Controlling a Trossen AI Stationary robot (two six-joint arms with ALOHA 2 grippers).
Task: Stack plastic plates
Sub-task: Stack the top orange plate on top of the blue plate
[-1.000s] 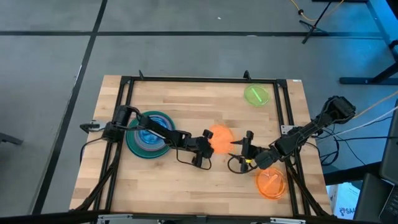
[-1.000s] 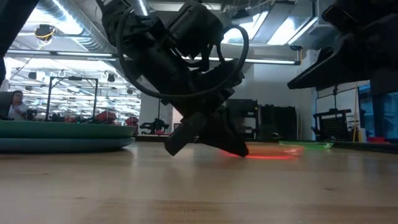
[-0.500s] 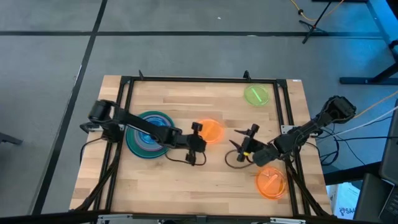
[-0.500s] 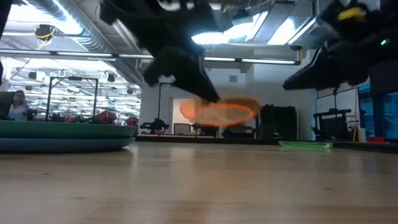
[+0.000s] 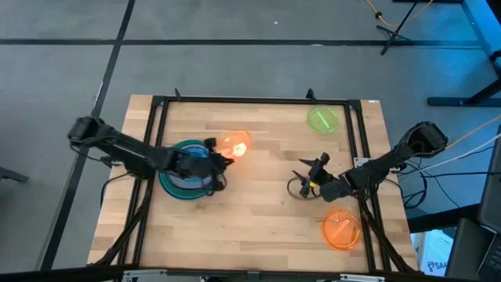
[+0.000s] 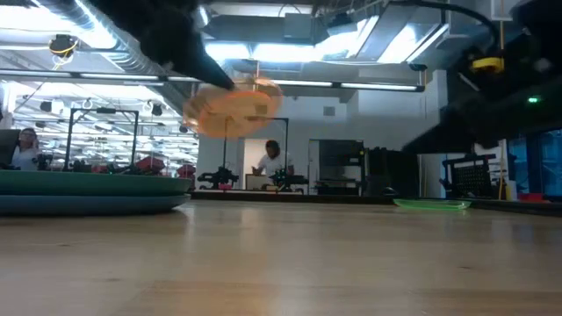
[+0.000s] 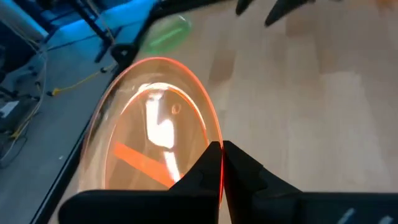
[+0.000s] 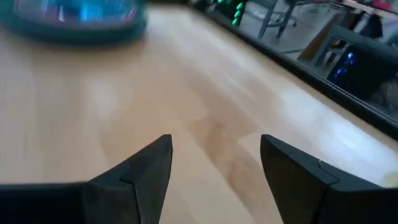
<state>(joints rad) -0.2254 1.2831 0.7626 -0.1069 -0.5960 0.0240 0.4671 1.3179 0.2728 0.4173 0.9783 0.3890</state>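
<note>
My left gripper [image 5: 221, 157] is shut on a small translucent orange plate [image 5: 236, 145], held in the air just right of the stack of green, blue and teal plates [image 5: 186, 174]. The low view shows that plate [image 6: 233, 110] well above the table, with the stack [image 6: 88, 194] at the left. My right gripper [image 5: 317, 169] is open and hovers over bare wood right of centre; its fingertips [image 8: 214, 155] point toward the stack [image 8: 74, 18]. A lime plate [image 5: 322, 119] and a second orange plate [image 5: 342, 229] lie flat on the table. My left gripper pinches the orange plate by its rim [image 7: 219, 163] between the two fingers, which close edge-on over it. The fingers come from the table's left side. The plate is lifted clear and tilted, its free part reaching away from the gripper [image 7: 152, 118].
A black frame [image 5: 250, 100] runs around the wooden tabletop. A cable loops by the right gripper [image 5: 296, 188]. Bare wood lies between the stack and the right gripper. People and equipment show in the room beyond [image 6: 272, 162].
My left gripper has lifted the orange plate off the table's middle and carried it up and toward the left, to the stack's right edge. The plate was flat on the wood and is now tilted in the air. My right gripper drew slightly toward the right and far edges.
</note>
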